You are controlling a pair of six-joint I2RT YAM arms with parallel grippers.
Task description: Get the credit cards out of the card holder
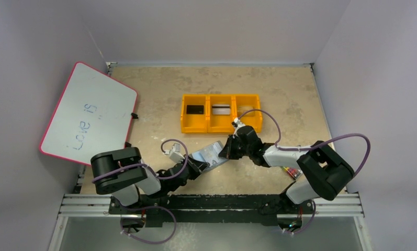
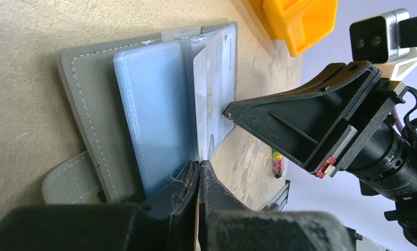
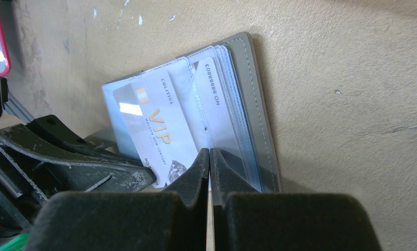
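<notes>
Card holder (image 3: 258, 104) open; beige card (image 3: 154, 123) reads "VIP"; beside it "NO 8888803".

Grey card holder (image 3: 258, 104) lies open, blue sleeves showing — a pale VIP card (image 3: 154, 125) angled up inside.

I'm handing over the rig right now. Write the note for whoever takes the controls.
Grippers: the left gripper is shut at the edge of the VIP card. The right gripper is shut at the edge of the open card holder; grip unconfirmed.
Done: the black card and silver card lie in the left and middle compartments of the yellow bin.
To do: pull the VIP card from its sleeve. Another pale card may sit behind it.
</notes>
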